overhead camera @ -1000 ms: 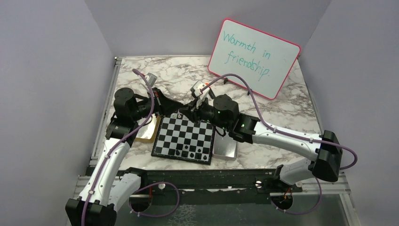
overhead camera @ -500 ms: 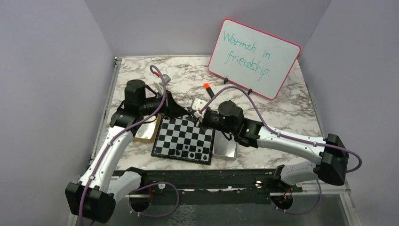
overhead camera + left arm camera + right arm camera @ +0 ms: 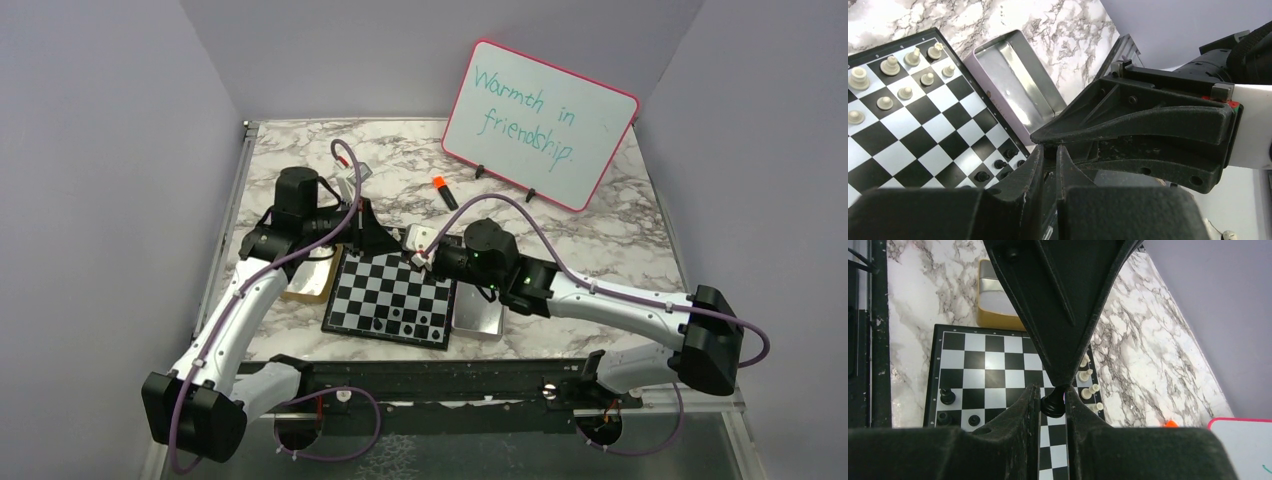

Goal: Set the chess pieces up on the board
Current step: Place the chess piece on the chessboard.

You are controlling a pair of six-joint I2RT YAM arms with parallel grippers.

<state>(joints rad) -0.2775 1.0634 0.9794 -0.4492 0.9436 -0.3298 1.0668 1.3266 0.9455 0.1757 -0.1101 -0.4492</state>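
**Status:** piece transfer between claws, over far edge of the board (image 3: 385,295).

**Claws:**
- R claw (image 3: 1052,390) is narrow and clamped on a black piece (image 3: 1052,406). Piece sits upright between the fingers, above the board.
- L claw (image 3: 1049,148) has its tips drawn in to a thin slit. In the R wrist view its point meets the top of the same piece.
- Whether L actually pinches the piece: cannot tell, contact zone too dark.

**Change vs. a sec. ago:**
- Both arms re-posed w/o the tips parting.
- R wrist has dropped a little; the orange-capped marker (image 3: 444,192) on the worktop (image 3: 600,230) is still in view.
- L wrist has also dropped a little, still over the board.
- Meeting point is approx. the same spot. No shift seen among pieces on the board.

**Task items:**
- White pieces (image 3: 890,65) are grouped at the far corner nearest the silver tray (image 3: 478,315), in two part-filled rows.
- A few black pieces (image 3: 410,325) stand along the near edge, tray side.
- Gold tray (image 3: 312,285) lies just beside the opposite edge.

**Assessment:**
- The re-pose prob. lines the piece up for a cleaner grip before placing.
- Setup looks early: most black pieces are not yet on their squares.
- Risk: the tiny piece could slip or tip when one claw lets go.
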